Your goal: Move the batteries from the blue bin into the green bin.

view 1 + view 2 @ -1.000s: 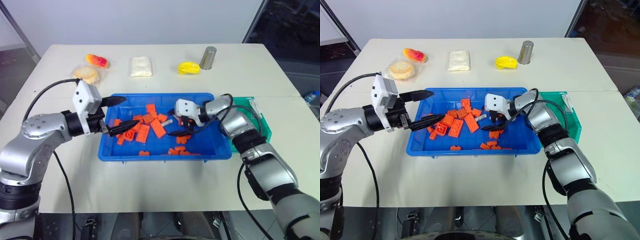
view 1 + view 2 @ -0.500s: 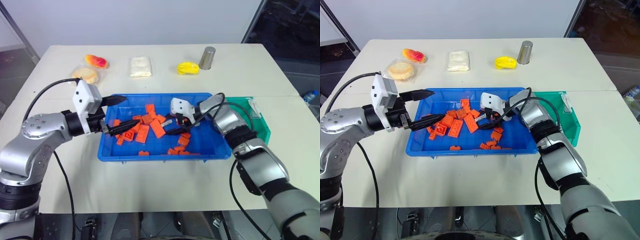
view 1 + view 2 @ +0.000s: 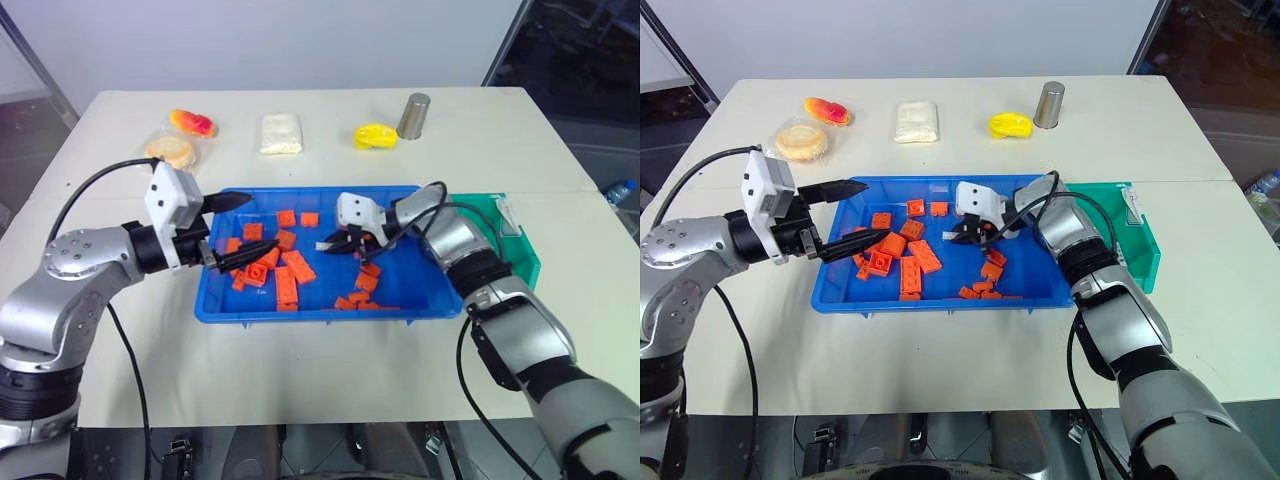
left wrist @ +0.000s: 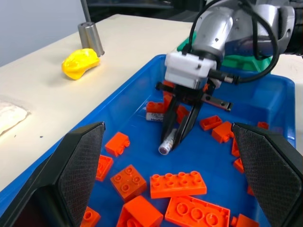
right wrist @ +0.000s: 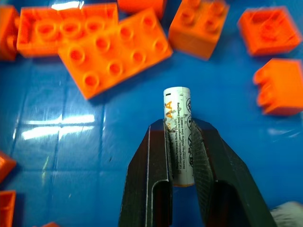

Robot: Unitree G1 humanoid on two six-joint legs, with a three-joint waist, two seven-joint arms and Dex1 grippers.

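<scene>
Inside the blue bin (image 3: 300, 315), my right gripper (image 5: 179, 126) is shut on a white battery (image 5: 177, 101), which pokes out past its fingertips. From the head the same gripper (image 3: 335, 245) points left and down at the bin's middle. Whether the battery rests on the bin floor I cannot tell. A second battery (image 4: 154, 116) lies on the floor just behind that gripper. Orange bricks (image 3: 288, 268) are scattered around. My left gripper (image 3: 240, 230) hangs open over the bin's left end, holding nothing. The green bin (image 3: 520, 250) stands against the blue bin's right side.
Along the table's far side stand a metal can (image 3: 416, 115), a yellow object (image 3: 377, 135), a white packet (image 3: 281, 132), a wrapped cookie (image 3: 172, 150) and a red-yellow item (image 3: 193, 122). A bottle (image 3: 620, 192) shows past the right table edge.
My right gripper has closed from wide open onto the battery and shifted slightly left. Several orange bricks in the bin's middle have been pushed to new spots. The left arm has stayed still.
</scene>
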